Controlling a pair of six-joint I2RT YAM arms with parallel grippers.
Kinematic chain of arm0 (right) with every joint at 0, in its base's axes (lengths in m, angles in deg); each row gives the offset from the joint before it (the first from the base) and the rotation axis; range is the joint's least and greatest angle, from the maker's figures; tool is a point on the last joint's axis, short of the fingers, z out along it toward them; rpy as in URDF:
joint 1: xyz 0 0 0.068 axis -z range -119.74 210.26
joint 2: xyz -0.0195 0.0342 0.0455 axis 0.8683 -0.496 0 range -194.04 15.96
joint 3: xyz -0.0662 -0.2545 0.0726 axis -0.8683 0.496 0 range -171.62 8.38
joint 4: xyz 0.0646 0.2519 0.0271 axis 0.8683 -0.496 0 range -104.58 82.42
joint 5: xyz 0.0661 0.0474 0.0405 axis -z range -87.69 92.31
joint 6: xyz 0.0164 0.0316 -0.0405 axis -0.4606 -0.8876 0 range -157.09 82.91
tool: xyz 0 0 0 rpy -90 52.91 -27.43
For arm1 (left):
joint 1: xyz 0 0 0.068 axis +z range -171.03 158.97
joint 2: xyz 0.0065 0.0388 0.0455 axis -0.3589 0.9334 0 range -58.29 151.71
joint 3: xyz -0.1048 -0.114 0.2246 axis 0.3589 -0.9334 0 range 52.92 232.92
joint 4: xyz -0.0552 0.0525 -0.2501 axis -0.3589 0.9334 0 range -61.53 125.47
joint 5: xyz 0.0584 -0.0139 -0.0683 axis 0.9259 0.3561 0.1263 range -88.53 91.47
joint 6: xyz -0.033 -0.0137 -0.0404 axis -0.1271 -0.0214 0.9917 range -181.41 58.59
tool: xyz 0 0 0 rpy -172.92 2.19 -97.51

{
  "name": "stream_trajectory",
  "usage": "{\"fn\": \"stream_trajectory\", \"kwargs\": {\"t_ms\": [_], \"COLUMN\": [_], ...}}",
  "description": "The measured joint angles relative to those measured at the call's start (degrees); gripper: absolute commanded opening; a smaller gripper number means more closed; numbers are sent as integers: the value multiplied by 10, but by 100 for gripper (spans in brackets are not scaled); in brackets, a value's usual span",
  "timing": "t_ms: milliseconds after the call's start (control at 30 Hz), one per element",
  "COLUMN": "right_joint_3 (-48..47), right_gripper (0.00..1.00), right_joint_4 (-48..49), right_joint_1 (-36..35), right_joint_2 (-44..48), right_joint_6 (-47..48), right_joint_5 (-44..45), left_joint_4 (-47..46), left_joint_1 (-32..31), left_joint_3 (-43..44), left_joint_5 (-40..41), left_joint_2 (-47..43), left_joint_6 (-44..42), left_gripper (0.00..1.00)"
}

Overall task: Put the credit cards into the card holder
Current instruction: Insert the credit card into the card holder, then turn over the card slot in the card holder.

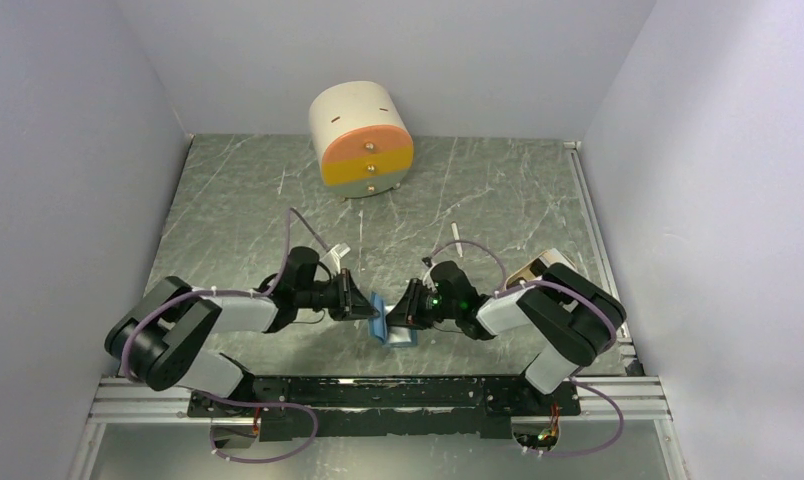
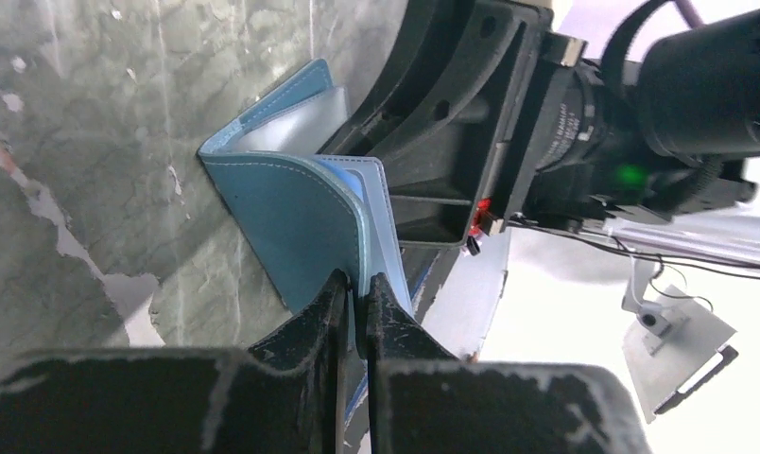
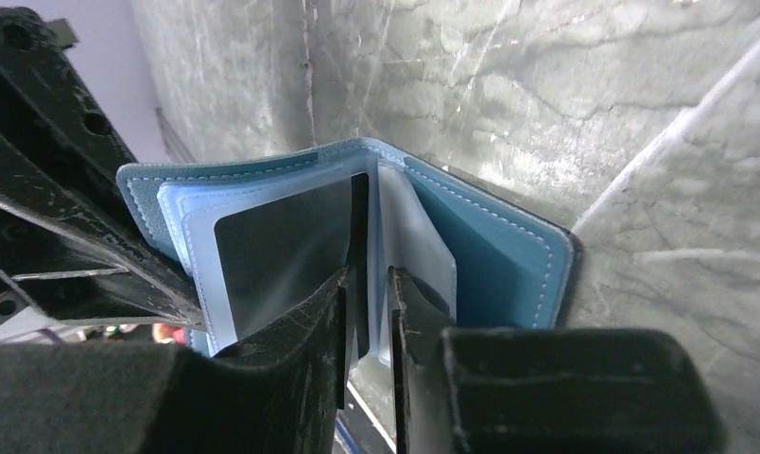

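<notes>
Upper centre of the top view: cream drum (image 1: 363,135) with an orange front, standing at the far end of the grey marbled surface (image 1: 238,210).

Lower centre, left side: left hand (image 1: 363,300) reaching right, clamped shut on the holder (image 1: 382,327). Confirmed in the left wrist view: fingertips pinched on the stitched edge of the teal cover, no gap between them.

Lower centre: holder open like a book, held between the two hands, just above the arms' base rail. Contact with the surface cannot be told.

Right wrist view, centre: black card (image 3: 272,251) lying in a clear sleeve inside the holder.

Right of the holder: right hand (image 1: 408,305) reaching left, jaws a narrow gap apart, with the card's right edge and a clear sleeve in that gap. Pinched or merely straddled: cannot tell.

Right of centre: beige tray (image 1: 531,268), mostly hidden behind the right arm.
</notes>
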Motion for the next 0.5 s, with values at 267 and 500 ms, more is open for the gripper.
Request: {"fn": "stream_trajectory", "kwargs": {"t_ms": [267, 500], "right_joint_3": [-27, -56], "right_gripper": [36, 37], "right_joint_4": [-147, -255], "right_joint_1": [-2, -4], "right_joint_2": [79, 155], "right_joint_6": [75, 117], "right_joint_5": [61, 98], "left_joint_4": [199, 395], "left_joint_1": [-12, -18], "left_joint_3": [82, 174], "left_joint_5": [76, 150], "left_joint_2": [-28, -33], "left_joint_6": [-69, -120], "left_gripper": [9, 9]}}
